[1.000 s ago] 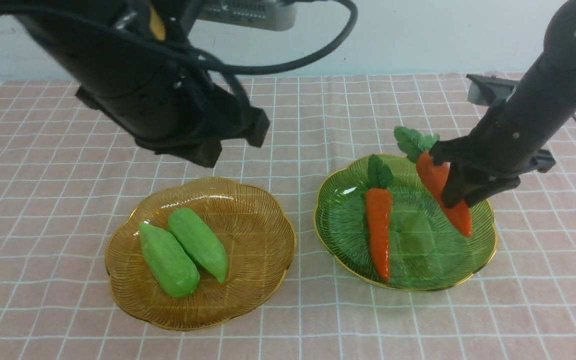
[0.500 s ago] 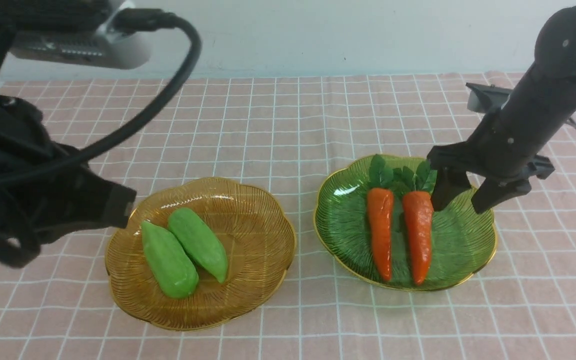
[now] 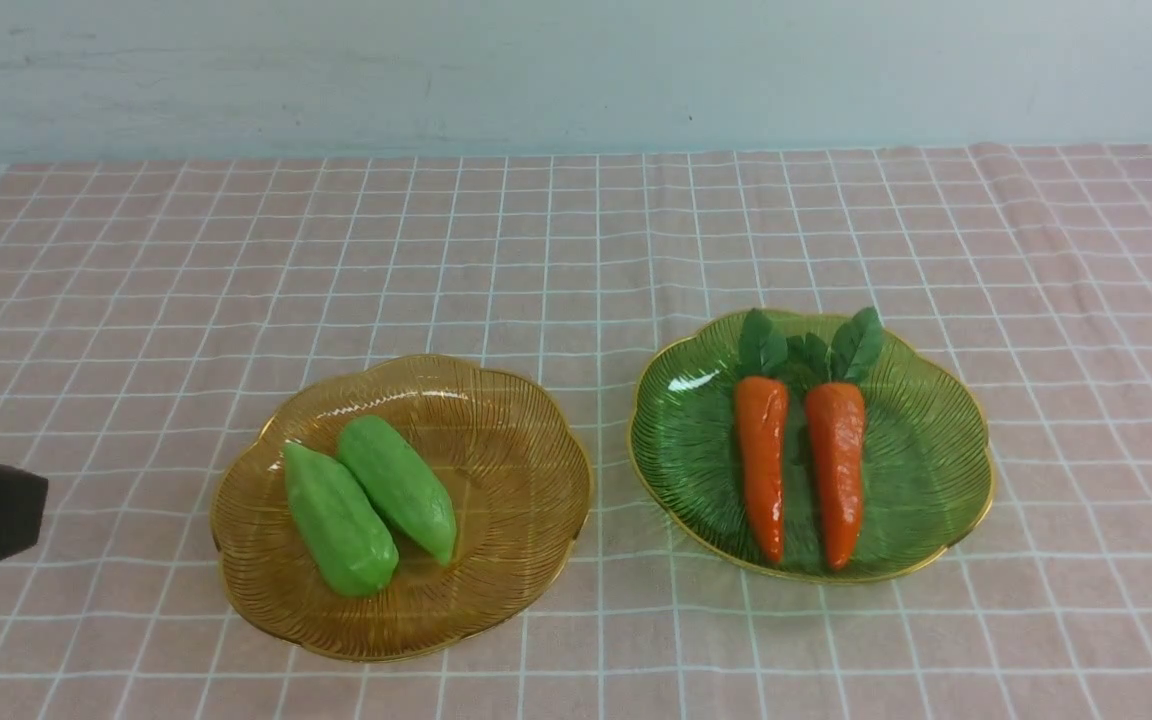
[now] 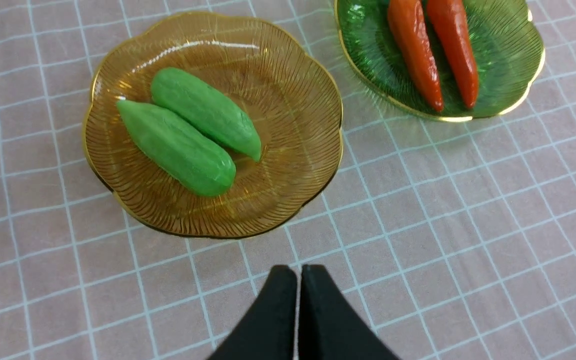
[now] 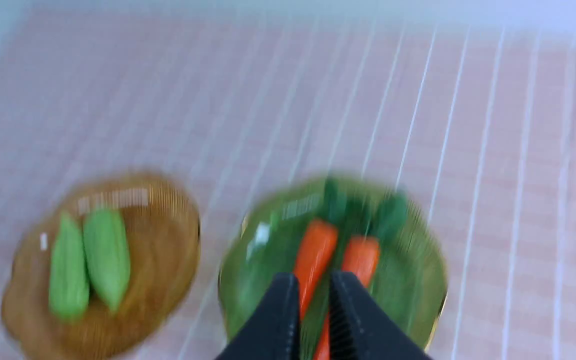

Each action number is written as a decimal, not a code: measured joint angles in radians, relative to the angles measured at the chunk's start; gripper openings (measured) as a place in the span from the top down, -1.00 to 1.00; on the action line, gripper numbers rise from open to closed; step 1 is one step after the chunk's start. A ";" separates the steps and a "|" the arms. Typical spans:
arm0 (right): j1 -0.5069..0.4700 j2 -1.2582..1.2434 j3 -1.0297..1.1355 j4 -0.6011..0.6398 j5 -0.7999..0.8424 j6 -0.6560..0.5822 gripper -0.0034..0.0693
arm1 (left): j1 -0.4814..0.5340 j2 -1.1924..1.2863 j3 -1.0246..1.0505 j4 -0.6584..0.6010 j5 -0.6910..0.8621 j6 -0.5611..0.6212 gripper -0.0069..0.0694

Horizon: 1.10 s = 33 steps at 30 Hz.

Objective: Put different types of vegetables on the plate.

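Carrots (image 3: 761,465) lie on the green plate (image 3: 948,500) at 3 o'clock, gourds (image 3: 336,520) on the amber plate (image 3: 521,470) at 9 o'clock; the left gripper (image 4: 298,272) is closed and empty, the right gripper (image 5: 313,280) slightly parted.

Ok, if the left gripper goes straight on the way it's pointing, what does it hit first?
The left gripper would likely meet the amber plate first; depth is unclear.

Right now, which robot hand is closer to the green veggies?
Left. The left gripper hangs beside the yellow plate holding the green veggies; the right gripper is farther off, over on the carrots' side.
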<state>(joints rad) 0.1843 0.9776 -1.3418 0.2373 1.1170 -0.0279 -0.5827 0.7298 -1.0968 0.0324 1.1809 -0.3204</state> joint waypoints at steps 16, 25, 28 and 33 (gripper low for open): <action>0.000 -0.989 0.865 -0.086 -0.787 0.043 0.92 | 0.000 -0.042 0.118 0.012 -0.171 0.013 0.83; 0.000 -0.989 0.872 -0.085 -0.795 0.043 0.92 | 0.000 -0.228 0.297 0.070 -0.332 0.019 0.83; 0.000 -0.989 0.872 -0.085 -0.795 0.043 0.92 | 0.000 -0.275 0.327 0.072 -0.352 0.019 0.83; 0.000 -0.989 0.872 -0.085 -0.794 0.043 0.92 | 0.000 -0.324 0.335 0.073 -0.353 0.021 0.83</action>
<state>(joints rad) 0.1843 -0.0109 -0.4696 0.1528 0.3230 0.0153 -0.5827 0.4055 -0.7616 0.1056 0.8277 -0.2992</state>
